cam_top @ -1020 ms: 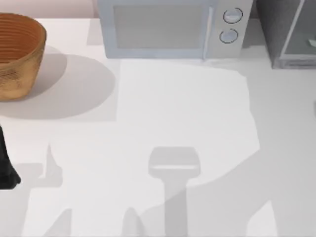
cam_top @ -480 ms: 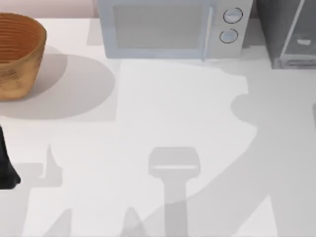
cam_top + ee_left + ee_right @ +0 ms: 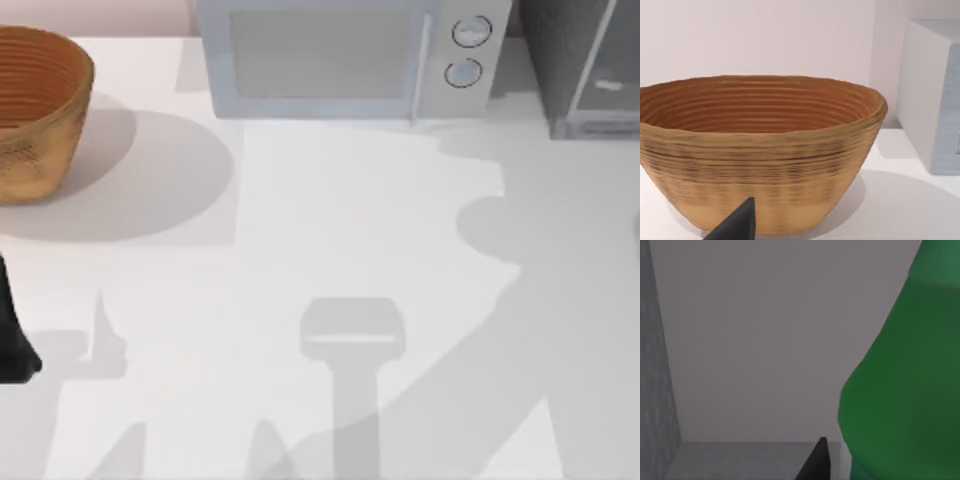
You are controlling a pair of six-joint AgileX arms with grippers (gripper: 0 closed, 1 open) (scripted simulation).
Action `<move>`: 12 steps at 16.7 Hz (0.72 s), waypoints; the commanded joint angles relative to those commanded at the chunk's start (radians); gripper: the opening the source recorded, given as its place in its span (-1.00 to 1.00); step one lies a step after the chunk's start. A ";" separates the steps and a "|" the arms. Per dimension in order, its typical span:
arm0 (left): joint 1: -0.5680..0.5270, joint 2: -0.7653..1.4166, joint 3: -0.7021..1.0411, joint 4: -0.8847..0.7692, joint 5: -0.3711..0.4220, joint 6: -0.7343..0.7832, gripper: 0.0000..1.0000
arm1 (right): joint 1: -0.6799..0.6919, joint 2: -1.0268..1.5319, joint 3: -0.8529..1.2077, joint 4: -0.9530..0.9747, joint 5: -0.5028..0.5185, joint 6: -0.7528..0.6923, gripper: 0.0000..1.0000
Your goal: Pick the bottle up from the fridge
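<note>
The right gripper's fingertip [image 3: 815,462] sits just beside the green bottle [image 3: 900,390] inside the fridge [image 3: 575,60]; whether it grips, I cannot tell. Top view shows the microwave [image 3: 330,60] and basket [image 3: 35,110].

You see a ribbed, round tan woven basket [image 3: 35,105] at the white counter's [image 3: 330,240] far left, well apart from a pale boxy microwave [image 3: 345,60] with two round knobs, back centre.

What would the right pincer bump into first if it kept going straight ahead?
Probably the green bottle, looming close beside the right pincer's fingertip. If it slips past, the fridge's grey back wall comes next.
</note>
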 joint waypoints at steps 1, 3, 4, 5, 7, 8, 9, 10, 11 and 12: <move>0.000 0.000 0.000 0.000 0.000 0.000 1.00 | -0.004 -0.021 -0.034 0.013 -0.003 0.000 -1.00; 0.000 0.000 0.000 0.000 0.000 0.000 1.00 | -0.014 -0.074 -0.121 0.046 -0.012 -0.001 -1.00; 0.000 0.000 0.000 0.000 0.000 0.000 1.00 | -0.019 -0.103 -0.174 0.065 -0.017 0.000 -1.00; 0.000 0.000 0.000 0.000 0.000 0.000 1.00 | -0.024 -0.133 -0.229 0.084 -0.023 0.000 -1.00; 0.000 0.000 0.000 0.000 0.000 0.000 1.00 | -0.034 -0.191 -0.333 0.121 -0.035 0.002 -1.00; 0.000 0.000 0.000 0.000 0.000 0.000 1.00 | -0.038 -0.217 -0.373 0.138 -0.040 0.002 -1.00; 0.000 0.000 0.000 0.000 0.000 0.000 1.00 | -0.042 -0.238 -0.403 0.153 -0.045 0.003 -1.00; 0.000 0.000 0.000 0.000 0.000 0.000 1.00 | -0.044 -0.253 -0.422 0.164 -0.048 0.003 -1.00; 0.000 0.000 0.000 0.000 0.000 0.000 1.00 | -0.045 -0.260 -0.431 0.169 -0.049 0.003 -1.00; 0.000 0.000 0.000 0.000 0.000 0.000 1.00 | -0.045 -0.261 -0.432 0.169 -0.050 0.003 -1.00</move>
